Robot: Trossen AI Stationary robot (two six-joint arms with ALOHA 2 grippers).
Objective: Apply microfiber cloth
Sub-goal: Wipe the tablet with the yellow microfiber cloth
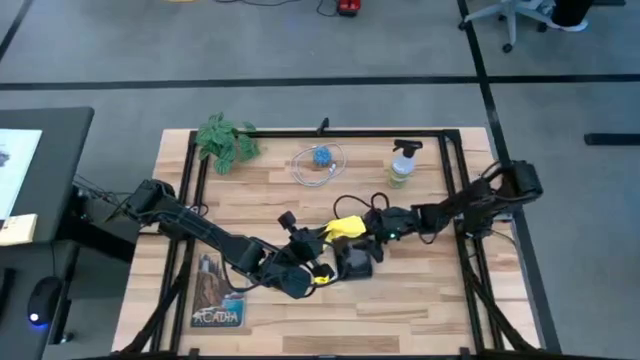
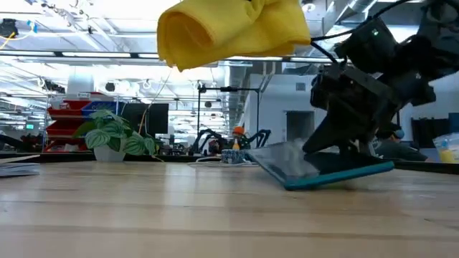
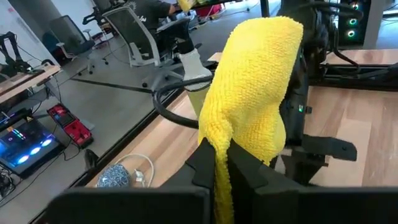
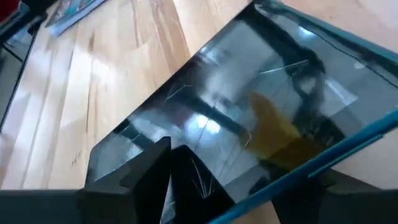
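Low view: left gripper (image 3: pixel 225 163), jaws clamped on the microfiber cloth (image 2: pixel 233 30), is holding it above the counter (image 2: pixel 143 208), while right gripper (image 4: pixel 245 180), jaws clamped, is tilting the tablet (image 2: pixel 323 170).

Microfiber cloth (image 3: pixel 255 93) nubby, matt; tablet (image 4: pixel 249 118) glossy glass; table (image 2: pixel 143 208) smooth wood

1. The wooden tabletop (image 1: pixel 420 290) stands on a grey floor (image 1: pixel 200 50) crossed by dark lines.
2. A dark desk (image 1: pixel 40 200) sits beside it, with a computer mouse (image 1: pixel 38 300) at its near end.
3. An office chair (image 1: pixel 520 15) stands beyond the far edge of the tabletop.
4. At table height, the room behind shows bright ceiling lights (image 2: pixel 86 50), a red shelf unit (image 2: pixel 68 122) and a potted plant (image 2: pixel 115 136).
5. More office chairs (image 3: pixel 134 37) stand on the open floor nearby.
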